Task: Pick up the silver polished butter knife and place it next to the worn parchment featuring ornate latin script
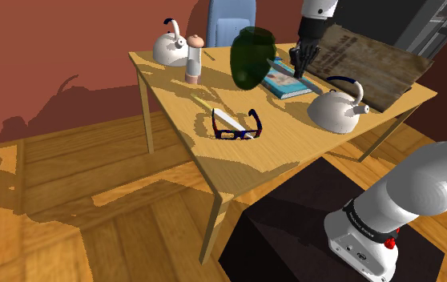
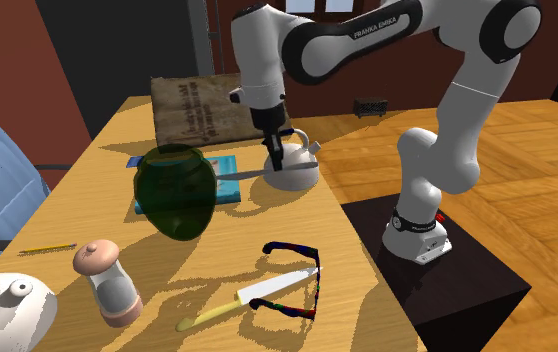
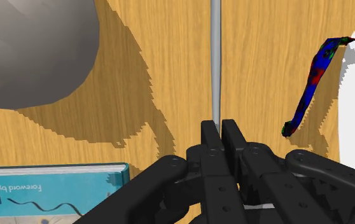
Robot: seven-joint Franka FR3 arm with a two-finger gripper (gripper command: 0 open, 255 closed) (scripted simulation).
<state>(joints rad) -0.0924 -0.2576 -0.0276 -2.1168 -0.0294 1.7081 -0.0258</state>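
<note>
Gripper [image 3: 217,137] fingers are pinched almost together on the butter knife [image 3: 215,63], which sticks straight out from them. In the second exterior view the parchment [image 2: 202,110] lies at the gripper's ten o'clock, the knife reaches toward nine o'clock over the book [image 2: 224,190], and a kettle [image 2: 292,175] sits at five o'clock.

Shoulder view: a wooden table [image 1: 282,140] spans mid-frame. A white kettle [image 1: 170,50] and a shaker [image 1: 194,61] stand at upper left, a dark green vase [image 1: 251,56] and a teal book [image 1: 287,83] at top centre, and a second kettle [image 1: 338,110] at right of centre. Blue-rimmed glasses [image 1: 236,134] lie over a white-bladed knife [image 1: 228,120] at centre.
</note>
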